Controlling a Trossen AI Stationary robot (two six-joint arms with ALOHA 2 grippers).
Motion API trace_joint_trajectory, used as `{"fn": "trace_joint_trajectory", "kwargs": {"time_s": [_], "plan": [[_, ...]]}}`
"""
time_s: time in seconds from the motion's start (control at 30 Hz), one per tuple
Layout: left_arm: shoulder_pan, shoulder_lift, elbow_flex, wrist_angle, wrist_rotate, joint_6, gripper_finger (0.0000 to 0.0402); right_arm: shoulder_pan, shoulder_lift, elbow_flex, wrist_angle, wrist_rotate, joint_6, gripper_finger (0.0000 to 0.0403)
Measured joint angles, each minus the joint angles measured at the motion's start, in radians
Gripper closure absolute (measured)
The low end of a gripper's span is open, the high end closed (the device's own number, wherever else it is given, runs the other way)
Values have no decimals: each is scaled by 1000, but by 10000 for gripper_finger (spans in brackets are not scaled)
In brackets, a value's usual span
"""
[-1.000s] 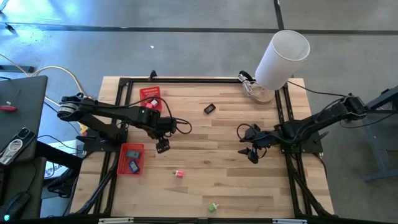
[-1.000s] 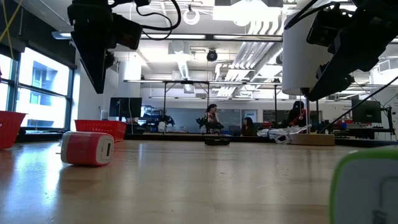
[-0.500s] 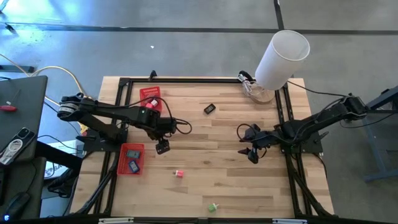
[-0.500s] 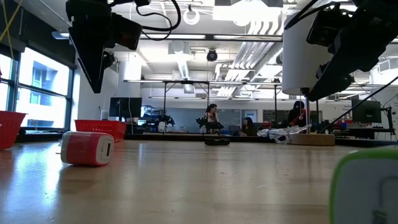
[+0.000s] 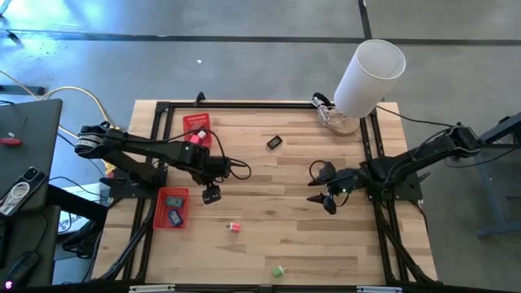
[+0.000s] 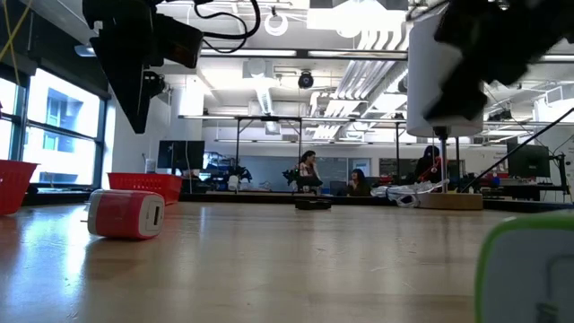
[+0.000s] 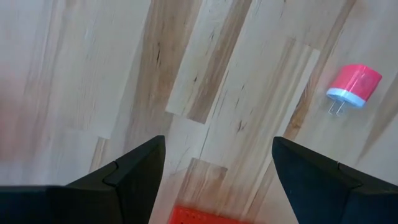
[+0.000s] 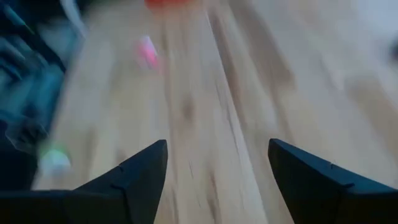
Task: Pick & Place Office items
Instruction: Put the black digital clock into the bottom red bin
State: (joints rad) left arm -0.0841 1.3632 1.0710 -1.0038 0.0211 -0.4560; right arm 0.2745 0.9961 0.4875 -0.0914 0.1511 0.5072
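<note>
L gripper [image 5: 212,194] hanging over table [image 5: 277,228], fingers wide apart, near pink plug [image 7: 354,87]. R gripper [image 5: 321,199] reaching toward table middle, fingers also spread, holding nothing.

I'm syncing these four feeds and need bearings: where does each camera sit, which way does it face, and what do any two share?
High view: above the table, looking straight down; both arms, left pincer, right pincer.
Low view: at tabletop height, looking level into the room; arms hang in from above.
Left wrist view: on the left arm, facing down at the wood; own open fingers.
Right wrist view: on the right arm, blurred; own open fingers.
Shared: the pink charger also shows in the high view and the low view.
</note>
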Motion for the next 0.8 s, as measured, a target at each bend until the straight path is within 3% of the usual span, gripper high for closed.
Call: {"fn": "trace_joint_trajectory", "kwargs": {"time_s": [0.17, 0.23, 0.53, 0.8], "plan": [[0, 0, 0, 45, 0, 38, 114, -8, -9, 5, 351, -48, -200, 136], [0, 0, 0, 70, 0, 41, 114, -8, -9, 22, 402, -74, -257, 136], [0, 0, 0, 152, 0, 41, 114, -9, 47, 260, 138, -49, -324, 136], [-14, 0, 9, 502, 114, 101, 114, -9, 146, 340, 124, -53, -337, 136]]}}
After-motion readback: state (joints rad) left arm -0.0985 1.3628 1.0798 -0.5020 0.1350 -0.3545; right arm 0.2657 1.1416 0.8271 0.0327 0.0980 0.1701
